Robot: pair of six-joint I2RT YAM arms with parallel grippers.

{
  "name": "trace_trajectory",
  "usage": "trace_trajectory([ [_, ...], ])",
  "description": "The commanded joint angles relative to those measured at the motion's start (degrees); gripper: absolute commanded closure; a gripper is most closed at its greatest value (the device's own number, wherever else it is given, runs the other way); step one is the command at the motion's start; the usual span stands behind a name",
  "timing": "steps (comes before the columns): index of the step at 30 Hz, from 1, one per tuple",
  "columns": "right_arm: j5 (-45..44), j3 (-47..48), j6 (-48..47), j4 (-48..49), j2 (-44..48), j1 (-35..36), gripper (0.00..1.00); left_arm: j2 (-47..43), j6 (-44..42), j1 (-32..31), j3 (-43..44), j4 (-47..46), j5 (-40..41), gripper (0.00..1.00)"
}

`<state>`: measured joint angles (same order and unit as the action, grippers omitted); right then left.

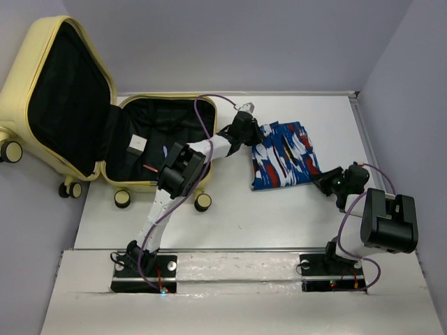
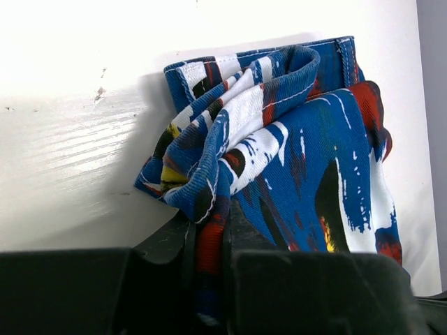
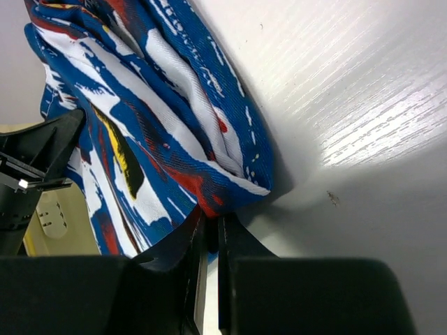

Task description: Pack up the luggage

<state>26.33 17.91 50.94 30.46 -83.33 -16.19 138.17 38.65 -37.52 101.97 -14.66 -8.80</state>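
Note:
The pale-yellow luggage lies open at the far left, lid raised, black lining showing. A folded blue, white and red patterned cloth lies on the white table to its right. My left gripper is shut on the cloth's left edge; the wrist view shows fabric pinched between the fingers. My right gripper is shut on the cloth's right near corner, with fabric pinched in the narrow gap between its jaws.
The luggage's lower half holds a small white item on the black lining. Black-and-cream wheels stand at its near edge. Grey walls close in the table at the back and right.

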Motion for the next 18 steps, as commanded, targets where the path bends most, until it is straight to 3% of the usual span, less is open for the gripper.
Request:
trace_trajectory([
  [1,2.76,-0.95,-0.31,2.50,2.12,-0.25,0.93,-0.42,-0.51,-1.07,0.25,-1.16,-2.01,0.94],
  [6,5.93,-1.74,2.76,6.37,6.23,-0.25,0.93,-9.75,-2.79,-1.24,-3.54,-4.24,-3.15,0.94],
  [12,6.46,1.94,1.71,-0.83,16.68,1.59,0.93,-17.22,-5.96,-1.24,0.33,-0.55,-4.64,0.94],
  [18,6.28,8.70,1.09,-9.09,24.00,3.26,0.93,-18.46,-6.31,-0.37,6.91,3.66,-6.75,0.94],
])
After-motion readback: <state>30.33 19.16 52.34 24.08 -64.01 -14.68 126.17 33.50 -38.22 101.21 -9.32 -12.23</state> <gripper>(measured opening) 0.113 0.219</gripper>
